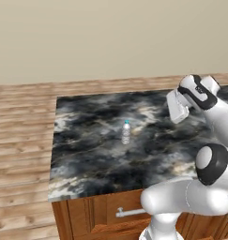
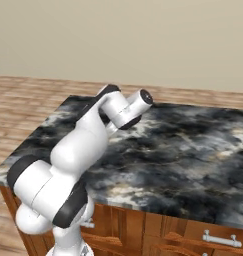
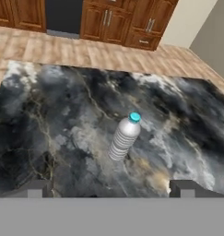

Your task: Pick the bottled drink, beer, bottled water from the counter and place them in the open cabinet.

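In the hand view our two dark fingertips (image 3: 37,188) sit at seven and five o'clock along the bottom edge, far apart from each other, so the gripper (image 3: 111,189) is spread wide and pinches nothing. Nothing lies between the tips except bare marbled stone.

Just beyond them, a little past centre toward one o'clock, the bottled water (image 3: 124,137) stands upright on the counter (image 3: 49,115). We can see its clear ribbed body and its blue-green cap, which leans toward the top of this view. It is apart from the fingers and touches only the slab beneath it.

From the left base view, our white arm rises at five o'clock and bends up toward two o'clock, where the hand hangs over the right side of the slab. The bottled water (image 1: 126,132) stands near the middle of the counter (image 1: 82,159), at nine o'clock from the hand and well apart from it. Below the stone edge at six o'clock we see the wooden base and a grey drawer handle (image 1: 129,212).

From the right base view, the arm climbs from seven o'clock to the centre over the counter (image 2: 193,160), and it hides the gripper.

Farther off in the hand view, past the slab's far edge, lies a wooden floor (image 3: 85,53), and beyond it at twelve o'clock a row of reddish-brown cabinets (image 3: 118,23) with grey handles.
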